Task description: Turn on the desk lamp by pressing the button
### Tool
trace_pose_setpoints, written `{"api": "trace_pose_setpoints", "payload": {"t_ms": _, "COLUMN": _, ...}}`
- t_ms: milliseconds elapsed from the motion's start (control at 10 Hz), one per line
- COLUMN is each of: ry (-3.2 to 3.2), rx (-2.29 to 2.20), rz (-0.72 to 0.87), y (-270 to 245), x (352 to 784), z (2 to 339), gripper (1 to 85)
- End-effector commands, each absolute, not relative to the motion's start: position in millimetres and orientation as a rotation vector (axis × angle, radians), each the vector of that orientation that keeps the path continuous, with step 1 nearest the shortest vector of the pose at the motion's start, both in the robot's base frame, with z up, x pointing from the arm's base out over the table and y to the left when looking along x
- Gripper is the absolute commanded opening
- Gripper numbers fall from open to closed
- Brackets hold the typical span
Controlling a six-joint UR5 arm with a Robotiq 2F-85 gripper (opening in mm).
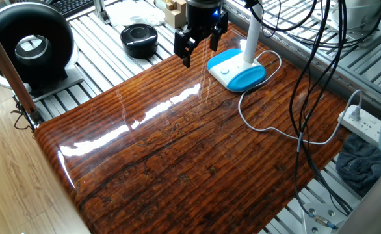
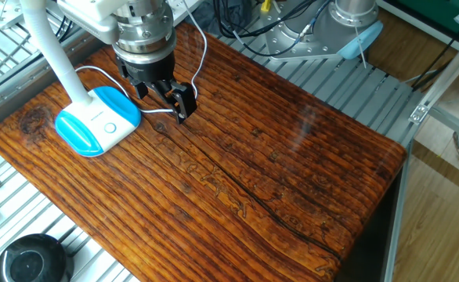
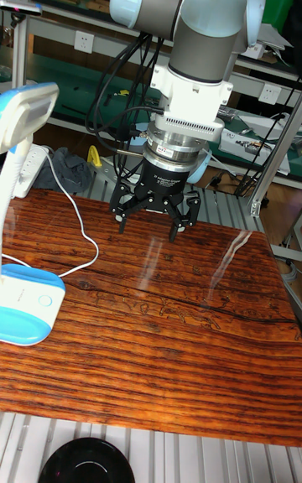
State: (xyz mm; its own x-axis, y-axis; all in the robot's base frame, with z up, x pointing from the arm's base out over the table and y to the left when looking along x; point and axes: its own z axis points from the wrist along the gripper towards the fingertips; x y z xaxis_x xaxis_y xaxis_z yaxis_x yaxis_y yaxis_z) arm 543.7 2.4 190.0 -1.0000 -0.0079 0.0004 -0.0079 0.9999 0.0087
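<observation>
Desk lamp (image 1: 237, 71) on the table (image 1: 177, 149) near one corner, pincer (image 1: 199, 52) above the table just beside it.

Glossy brown wooden counter (image 1: 177, 156) set on a slatted metal frame (image 1: 106, 58). On the slats beyond its edge: round black disc (image 1: 139, 39), large black ring-shaped device (image 1: 29, 45). White power strip (image 1: 363, 123) near a grey cloth (image 1: 358, 164).

Legible text: "Adaptive Gripper" on the gripper body

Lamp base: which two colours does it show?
The base is white and blue; best in the other fixed view.
</observation>
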Motion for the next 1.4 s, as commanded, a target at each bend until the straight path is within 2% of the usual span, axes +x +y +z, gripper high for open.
{"api": "trace_pose_setpoints", "payload": {"t_ms": 0, "ry": -3.141, "rx": 0.012, "rz": -0.014, "y": 5, "x": 544, "z": 190, "gripper": 84.0}}
{"api": "trace_pose_setpoints", "payload": {"t_ms": 100, "ry": -3.167, "rx": -0.039, "rz": -0.324, "y": 56, "x": 555, "z": 194, "gripper": 1.0}}
{"api": "trace_pose_setpoints", "payload": {"t_ms": 700, "ry": -3.179, "rx": -0.058, "rz": -0.316, "y": 61, "x": 561, "z": 194, "gripper": 1.0}}
{"api": "trace_pose_setpoints", "payload": {"t_ms": 1000, "ry": -3.191, "rx": 0.103, "rz": -0.148, "y": 58, "x": 566, "z": 194, "gripper": 1.0}}
{"api": "trace_pose_setpoints", "payload": {"t_ms": 1300, "ry": -3.189, "rx": 0.296, "rz": -0.076, "y": 72, "x": 574, "z": 206, "gripper": 1.0}}
